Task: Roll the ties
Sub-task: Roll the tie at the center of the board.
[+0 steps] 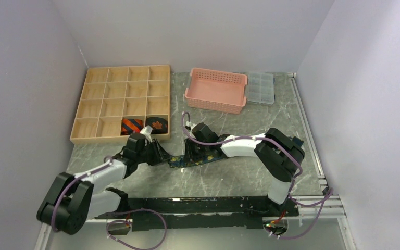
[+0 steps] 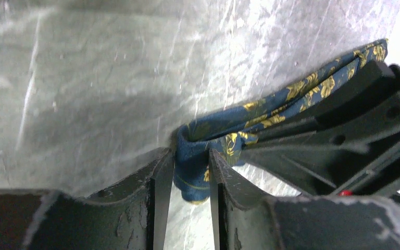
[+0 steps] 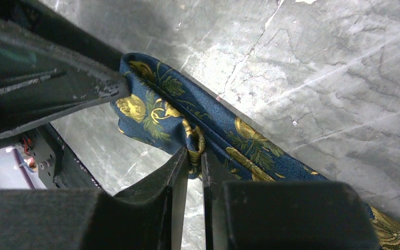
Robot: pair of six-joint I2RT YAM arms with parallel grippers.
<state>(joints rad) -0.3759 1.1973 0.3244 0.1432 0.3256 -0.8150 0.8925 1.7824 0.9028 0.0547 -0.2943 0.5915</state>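
A dark blue tie with yellow-green floral print (image 1: 179,163) lies on the grey marbled table between my two grippers. My left gripper (image 2: 190,164) is part open around the tie's folded end (image 2: 291,96), with fabric pressed against both fingers. My right gripper (image 3: 191,153) is slightly open around a fold of the same tie (image 3: 156,104), close beside the left one. In the top view the left gripper (image 1: 161,155) and the right gripper (image 1: 191,153) nearly touch. A rolled orange-and-navy striped tie (image 1: 132,125) and a rolled black tie with an orange leaf (image 1: 157,125) sit in the wooden tray's front compartments.
The wooden compartment tray (image 1: 96,104) stands at the back left. A pink perforated basket (image 1: 216,91) and a clear plastic compartment box (image 1: 260,87) are at the back. White walls enclose the table on three sides.
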